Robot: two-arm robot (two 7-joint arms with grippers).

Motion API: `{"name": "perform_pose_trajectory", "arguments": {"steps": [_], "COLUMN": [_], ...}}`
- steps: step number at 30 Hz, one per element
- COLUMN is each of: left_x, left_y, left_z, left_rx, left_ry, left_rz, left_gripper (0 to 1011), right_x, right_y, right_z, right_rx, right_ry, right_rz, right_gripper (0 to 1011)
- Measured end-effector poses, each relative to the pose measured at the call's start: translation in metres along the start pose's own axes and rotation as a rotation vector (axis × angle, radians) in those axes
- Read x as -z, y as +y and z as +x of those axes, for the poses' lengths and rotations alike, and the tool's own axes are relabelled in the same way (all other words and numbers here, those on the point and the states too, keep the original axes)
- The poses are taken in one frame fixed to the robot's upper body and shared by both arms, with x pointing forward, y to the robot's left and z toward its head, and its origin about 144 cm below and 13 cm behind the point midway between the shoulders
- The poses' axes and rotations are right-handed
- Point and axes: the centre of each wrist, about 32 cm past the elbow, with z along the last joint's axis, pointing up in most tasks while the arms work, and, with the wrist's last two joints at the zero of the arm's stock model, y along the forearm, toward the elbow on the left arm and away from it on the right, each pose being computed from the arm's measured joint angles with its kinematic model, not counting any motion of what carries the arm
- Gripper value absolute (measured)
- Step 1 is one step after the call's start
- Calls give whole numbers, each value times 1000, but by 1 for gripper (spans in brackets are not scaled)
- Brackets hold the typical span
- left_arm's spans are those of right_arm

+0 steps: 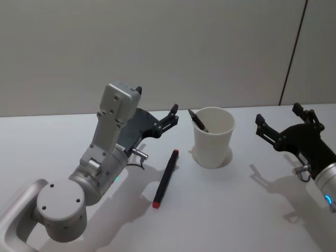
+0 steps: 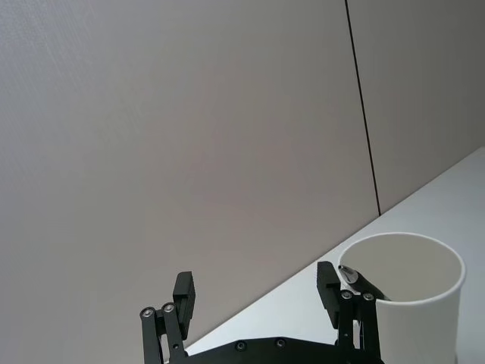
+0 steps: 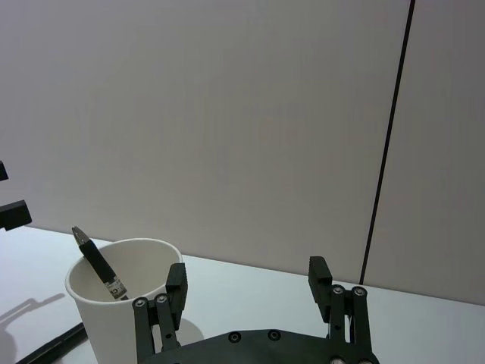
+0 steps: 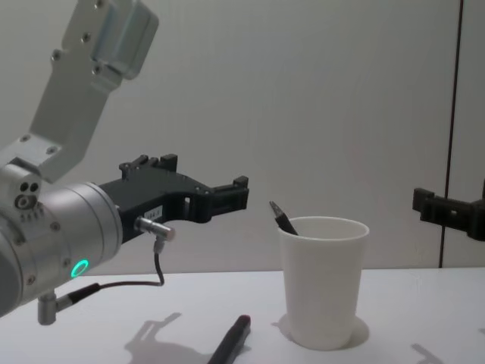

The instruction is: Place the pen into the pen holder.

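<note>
Cup (image 1: 212, 137): plain white, no print. Pen in cup (image 3: 98, 262): blk w/ silver tip, small white band. Pen on table (image 1: 165, 178): blk body, red at both ends. Table (image 1: 236, 210): plain white. Wall (image 1: 157, 47): pale grey, one dark vert. line (image 1: 294, 47). Left gripper (image 2: 256, 279) & right gripper (image 3: 247, 270): blk. Left arm (image 1: 105, 136): silver-grey w/ teal light (image 4: 78, 268). Right arm (image 1: 325, 181): grey w/ blue light.

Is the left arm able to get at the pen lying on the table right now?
Probably yes. The pen lies bare on the table, close beside the open left gripper. It is apart from the cup, with nothing over it.
</note>
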Motion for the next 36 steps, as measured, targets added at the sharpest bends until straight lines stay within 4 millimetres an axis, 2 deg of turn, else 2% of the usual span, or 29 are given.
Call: {"name": "perform_pose_trajectory", "arguments": {"steps": [14, 36], "left_x": [-7, -16], "left_y": [19, 54], "left_z": [-6, -26], "left_rx": [27, 50], "left_ry": [45, 140], "left_rz": [61, 220], "left_gripper": [1001, 1001], "right_x": [0, 0], "right_y": [0, 0], "right_z": [0, 0], "right_rx": [0, 0], "right_ry": [0, 0], "right_rz": [0, 0], "right_gripper": [1001, 1001]}}
